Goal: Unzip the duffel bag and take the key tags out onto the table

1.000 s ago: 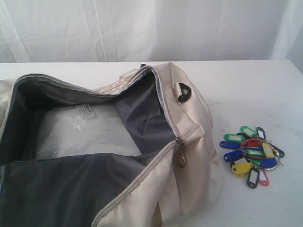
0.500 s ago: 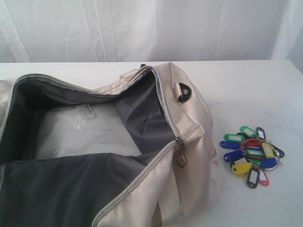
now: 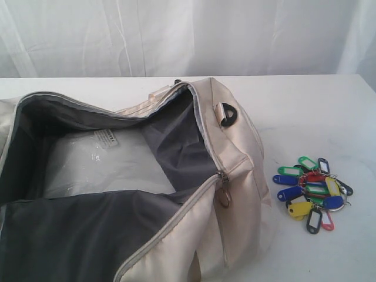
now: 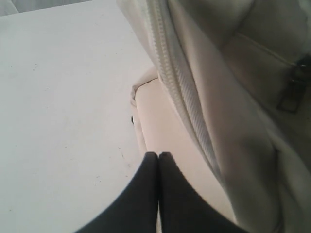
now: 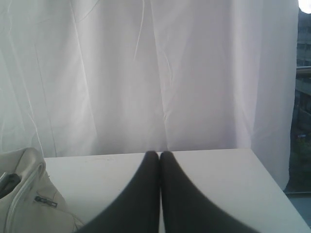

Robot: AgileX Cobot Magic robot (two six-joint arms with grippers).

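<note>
1. The bag (image 3: 235, 176) lies on the table (image 3: 305, 106) and fills the exterior view from 6 to 10 o'clock. Its zip is open and the mouth gapes, which exposes the grey lining (image 3: 70, 235). A clear-wrapped white insert (image 3: 100, 167) lies inside.
2. The zip pull (image 3: 224, 189) hangs at the end of the bag, at 5 o'clock from the view centre. The black D-ring (image 3: 228, 113) sits at 2 o'clock.
3. The tags (image 3: 312, 192) lie bunched on the table outside the bag. They are at 3 o'clock from the zip pull, near the end of the bag but apart from it.
4. The left gripper (image 4: 158, 158) has its fingers (image 4: 141, 194) pressed together and grips nothing. It is close over the cream outer fabric of the bag, beside a row of zip teeth.
5. The right gripper (image 5: 159, 156) has its fingers (image 5: 184, 194) pressed together and grips nothing. It is above the bare table and faces the white curtain (image 5: 146, 73).
</note>
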